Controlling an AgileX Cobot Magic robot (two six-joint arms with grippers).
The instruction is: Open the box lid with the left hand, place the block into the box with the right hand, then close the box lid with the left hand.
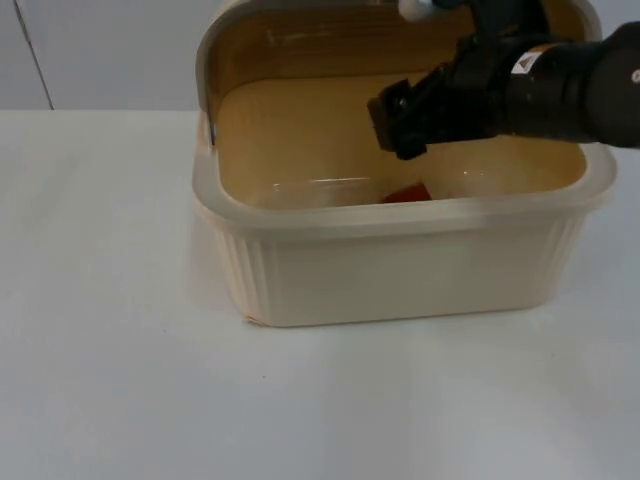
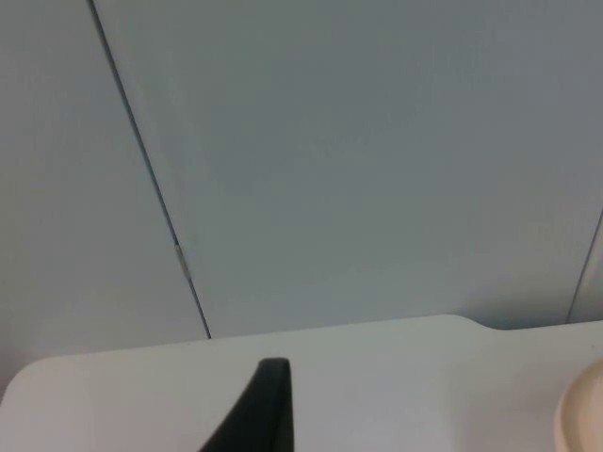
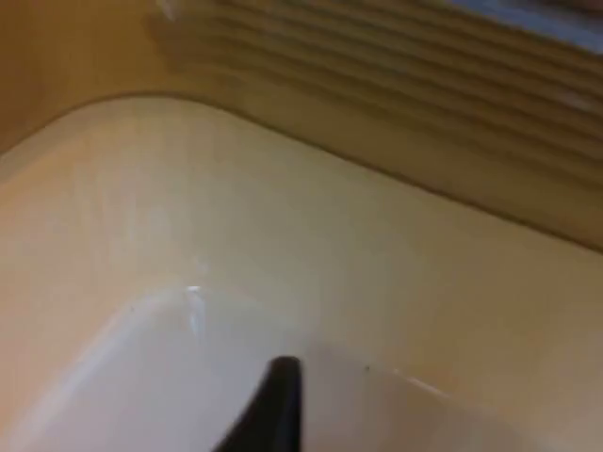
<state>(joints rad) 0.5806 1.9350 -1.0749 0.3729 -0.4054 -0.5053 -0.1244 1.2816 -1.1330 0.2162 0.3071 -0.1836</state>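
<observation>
The cream box (image 1: 400, 215) stands on the white table with its lid (image 1: 300, 45) raised upright at the back. A small red block (image 1: 405, 193) lies on the box floor, just behind the front rim. My right gripper (image 1: 398, 125) reaches in from the right and hangs inside the box above the block, apart from it. In the right wrist view one black fingertip (image 3: 278, 405) points at the box's pale floor and ribbed inner wall (image 3: 396, 141). The left wrist view has a black fingertip (image 2: 268, 405) over the table, with a cream edge of the box (image 2: 586, 414) beside it.
The white table (image 1: 120, 350) spreads open in front of and left of the box. The grey partition wall (image 2: 358, 169) with a vertical seam closes off the table's far edge.
</observation>
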